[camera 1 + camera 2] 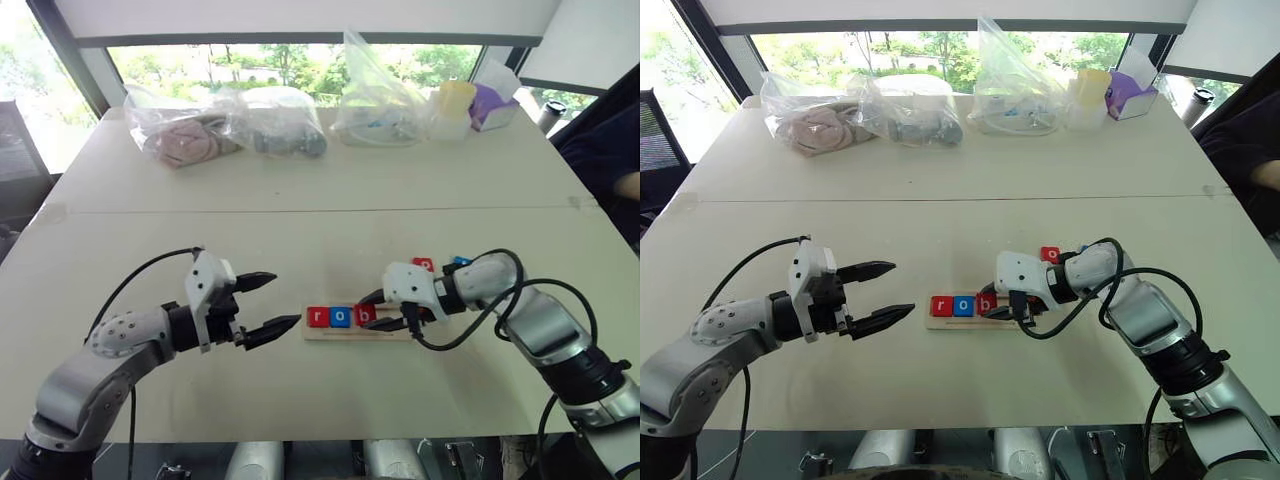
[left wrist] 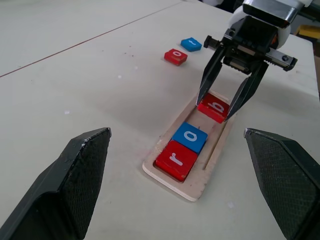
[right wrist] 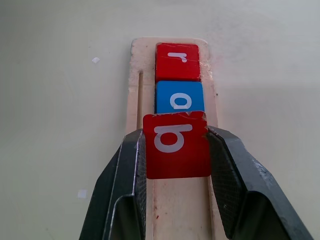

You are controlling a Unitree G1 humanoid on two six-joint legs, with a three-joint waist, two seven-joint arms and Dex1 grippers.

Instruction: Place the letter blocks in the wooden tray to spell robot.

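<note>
Left gripper (image 1: pixel 268 305): I see it near the desk's (image 1: pixel 300 215) front edge, just left of the wooden tray (image 2: pixel 212 159). Its two black fingers are wide apart and hold nothing.
Wooden tray: it lies flat near the front edge, about mid-desk, between my two grippers.
Red r block (image 2: pixel 176 159): it sits in the tray's left end.
Blue o block (image 2: pixel 190 136): it sits right beside the r, touching it.
Right gripper (image 3: pixel 176 150): its fingers are pinched on the red b block (image 3: pixel 176 145), one on each side. The block is over the tray, next to the blue o.
Red o block (image 2: pixel 175 56): it lies loose on the desk, just behind the tray's right end.
Blue block (image 2: pixel 191 44): it lies just past the red o.
Plastic bags (image 1: pixel 230 122): they sit along the far edge.
</note>
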